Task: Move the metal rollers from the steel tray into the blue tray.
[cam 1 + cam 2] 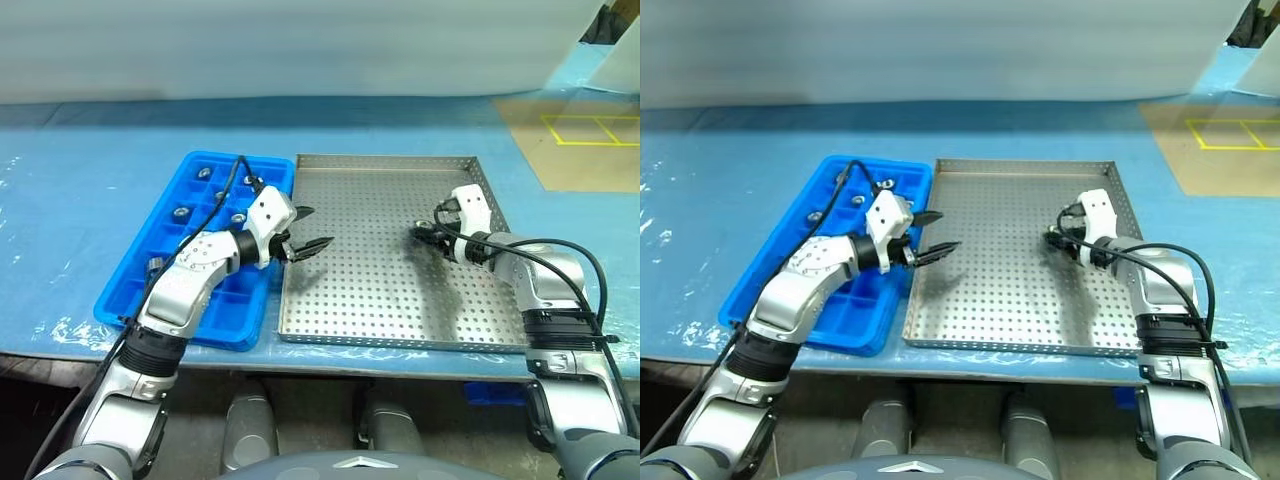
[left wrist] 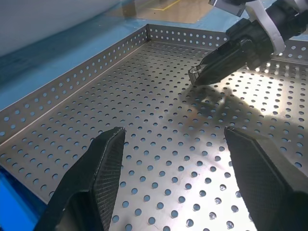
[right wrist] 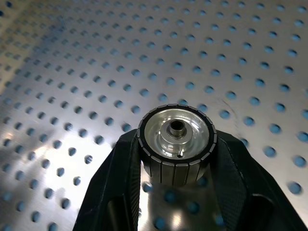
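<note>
The right gripper (image 3: pixel 175 163) is closed on 1 metal roller (image 3: pixel 176 144), its 2 black fingers pressing the ribbed sides while the shiny end face with its centre hole points outward; in the head views this gripper (image 1: pixel 420 232) sits over the right half of the steel tray (image 1: pixel 380 300), tilted down toward the perforated floor; whether the roller rests on the floor or hangs just above it cannot be told. The left gripper (image 1: pixel 310 230) stands open with nothing between its fingers (image 2: pixel 96 178) (they spread wide over the tray's left edge), aimed roughly level toward the right gripper (image 2: pixel 202 74). The blue tray (image 1: pixel 130 300) lies just beside the steel tray on its left, the 2 nearly touching; several metal rollers (image 1: pixel 181 212) already sit in its far compartments, 1 to a cell. Both trays rest on the blue-covered counter (image 1: pixel 80 180).
</note>
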